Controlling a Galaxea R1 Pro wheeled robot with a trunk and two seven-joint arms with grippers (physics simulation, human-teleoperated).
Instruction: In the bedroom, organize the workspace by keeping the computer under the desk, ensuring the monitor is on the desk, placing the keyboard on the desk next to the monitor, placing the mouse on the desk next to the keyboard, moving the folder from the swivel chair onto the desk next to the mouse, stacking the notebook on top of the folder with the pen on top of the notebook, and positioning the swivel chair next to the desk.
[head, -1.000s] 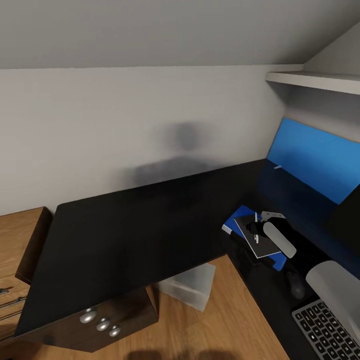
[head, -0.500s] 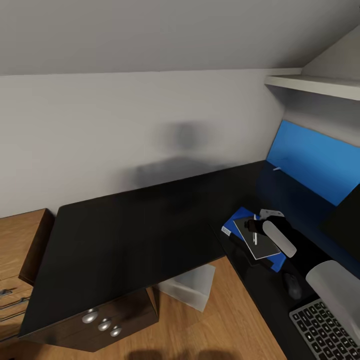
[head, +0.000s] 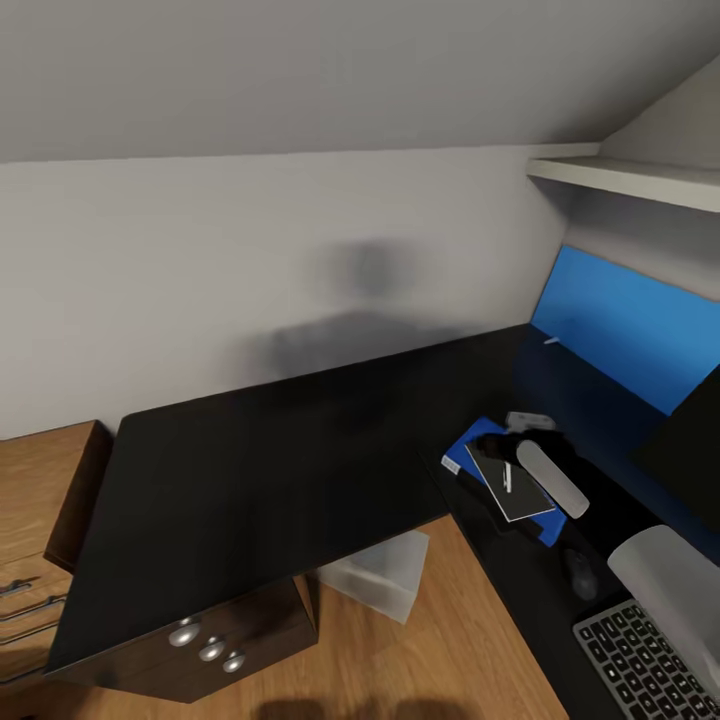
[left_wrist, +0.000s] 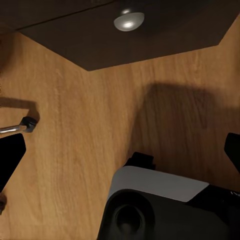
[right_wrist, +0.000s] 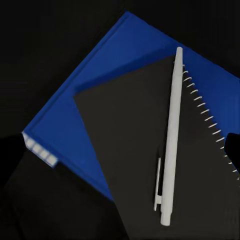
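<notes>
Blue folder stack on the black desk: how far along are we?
Looks done: the slim white pen lies on the dark grey spiral notebook, which sits on the bright blue folder on the glossy black desk. The small black mouse and keyboard sit nearby. The right gripper hovers over the stack. The swivel chair is left.

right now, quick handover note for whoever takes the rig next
Right gripper: above the stack, pen not held; open or shut unclear. Left gripper: open, over wood floor.
Desk: folder, notebook on it, pen lying on the notebook. Mouse lies between stack and keyboard; monitor at the right edge; computer under the desk.
Done, judging from this: stack, keyboard, mouse, monitor, computer.
Left: the swivel chair beside the desk.
</notes>
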